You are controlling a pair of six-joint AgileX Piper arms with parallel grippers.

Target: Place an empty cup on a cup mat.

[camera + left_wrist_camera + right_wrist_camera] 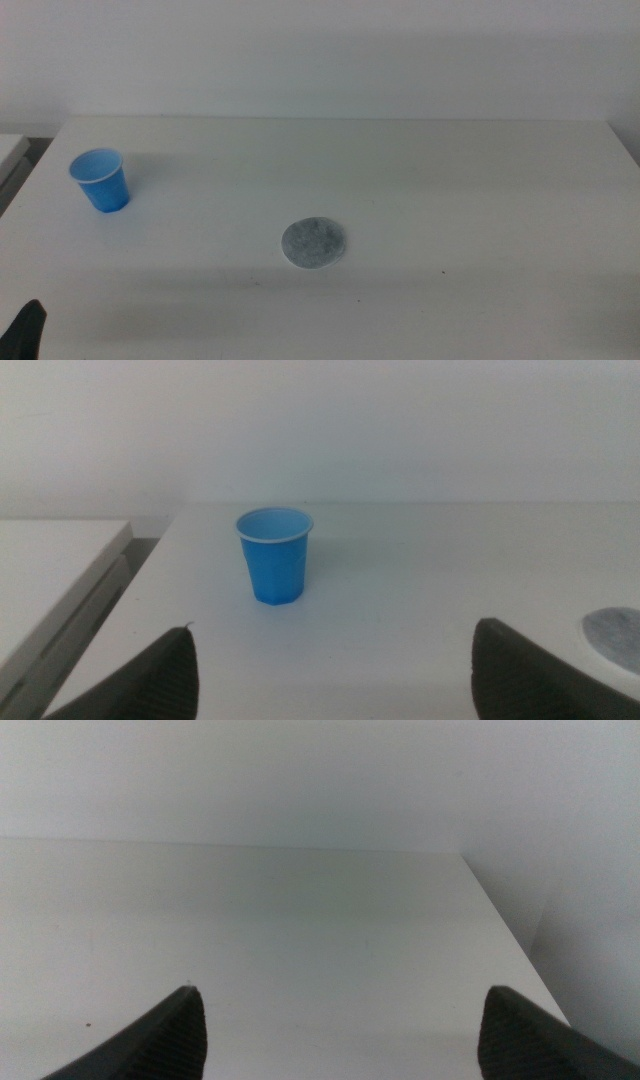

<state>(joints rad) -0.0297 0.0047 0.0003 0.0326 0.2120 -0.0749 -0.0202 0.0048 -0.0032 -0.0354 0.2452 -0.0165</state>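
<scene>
The surface (450, 190) is a big white table top, smooth and plain. A few tiny dark specks sit on it near the front. Behind it is a bare white wall (330, 50). At the far left there is a second pale top (50, 570) next to the surface, with a dark gap between them.

At the very front, in the left corner, the left gripper (330, 675) waits high over the surface. Only a dark bit of it shows in the middle view. Its jaws are wide apart and hold nothing. They face the cup across bare surface. The right gripper (340, 1035) is out of the middle view. Its own camera shows its jaws wide apart too, holding nothing, over a bare part of the surface near the right edge.

A little farther in, near the middle, lies the cup mat (314, 243). It is a flat round grey disc with speckles and a thin pale edge. It lies flat on the surface with nothing on it.

Farther back and off to the left stands the cup (100, 180). It is bright blue with a pale rim. It stands straight up with its mouth to the ceiling and its narrow end on the surface. Inside it looks empty. The cup and the cup mat are well apart, and only bare surface lies between them.
</scene>
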